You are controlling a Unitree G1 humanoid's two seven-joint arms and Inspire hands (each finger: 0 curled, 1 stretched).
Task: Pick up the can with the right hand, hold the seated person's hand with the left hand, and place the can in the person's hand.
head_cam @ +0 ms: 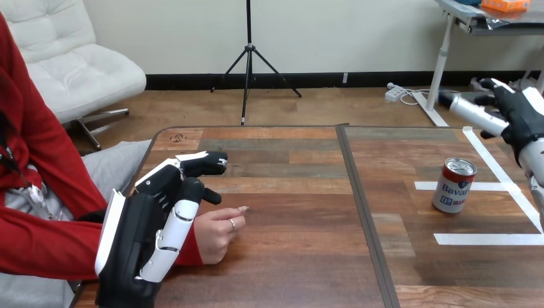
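Nearest, at 7 o'clock: left hand (144,234) overlapping in view the wrist end of the person's hand (218,228), itself resting loosely curled on the bench (301,256); not clasping it, but cannot tell whether touching it or merely in front of it. Farther out, at 3 o'clock: can (454,186) upright on the bench among white tape lines (487,239), untouched, pick-up judged not yet done. Farthest, at 2 o'clock: right hand (523,119) raised above and beyond the can, apart from it, loosely open and empty, seemingly poised for a reach down.
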